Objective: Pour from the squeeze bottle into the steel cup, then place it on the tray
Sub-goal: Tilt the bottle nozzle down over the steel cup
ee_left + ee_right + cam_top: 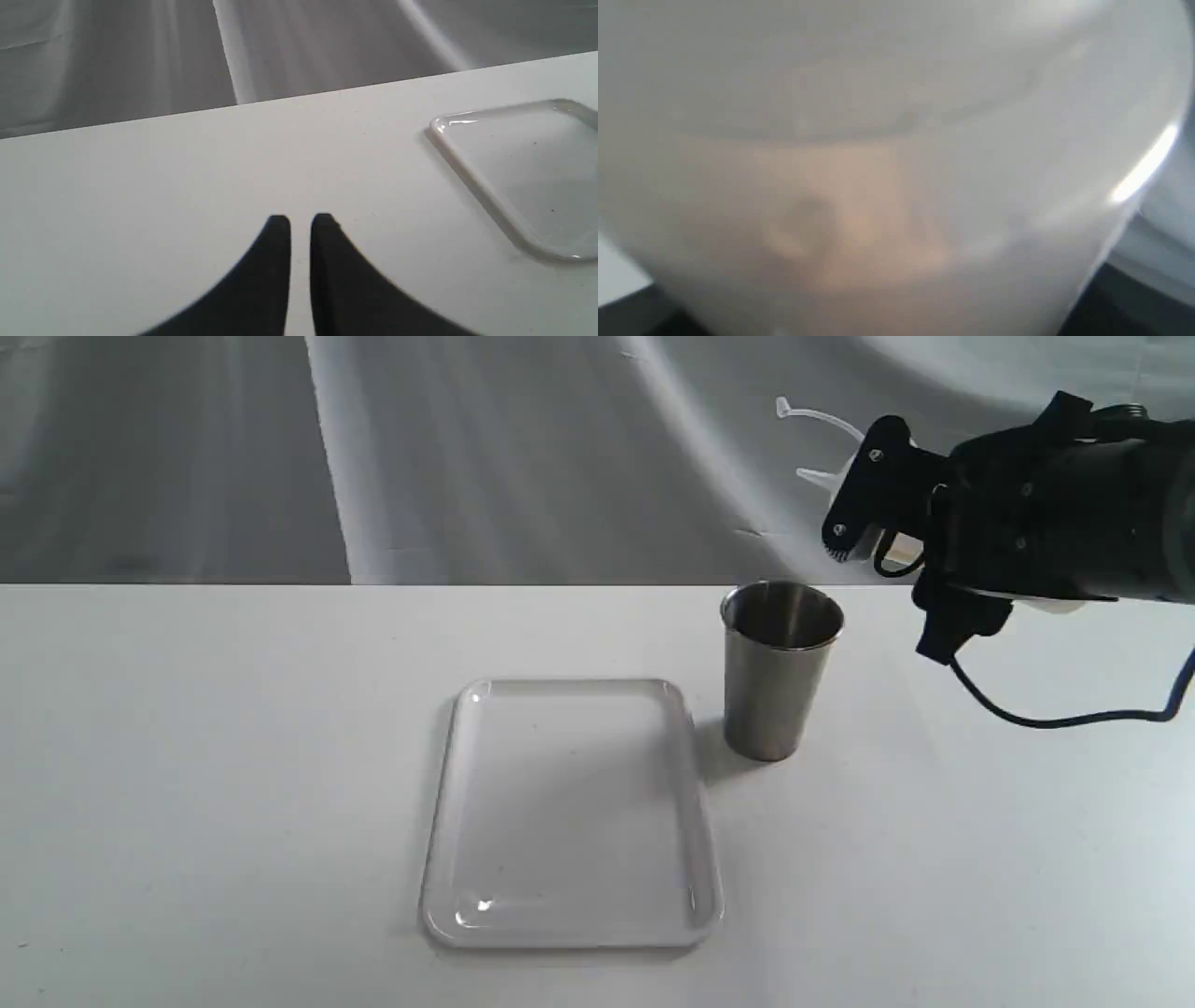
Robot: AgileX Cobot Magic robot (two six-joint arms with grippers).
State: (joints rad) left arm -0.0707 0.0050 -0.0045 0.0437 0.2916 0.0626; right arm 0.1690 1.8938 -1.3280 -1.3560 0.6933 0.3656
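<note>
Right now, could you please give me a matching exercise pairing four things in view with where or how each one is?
1. squeeze bottle
2. steel cup
3. tray
4. left hand

A. flat on the table, nothing on it
B. gripped in the air, tipped sideways
C. over bare table, holding nothing
D. upright beside the tray

Pairs: 1-B, 2-D, 3-A, 4-C

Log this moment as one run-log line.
right claw: shut on squeeze bottle, tilted, raised near steel cup | stream: none visible | cup: upright beside tray | left claw: shut, empty
</note>
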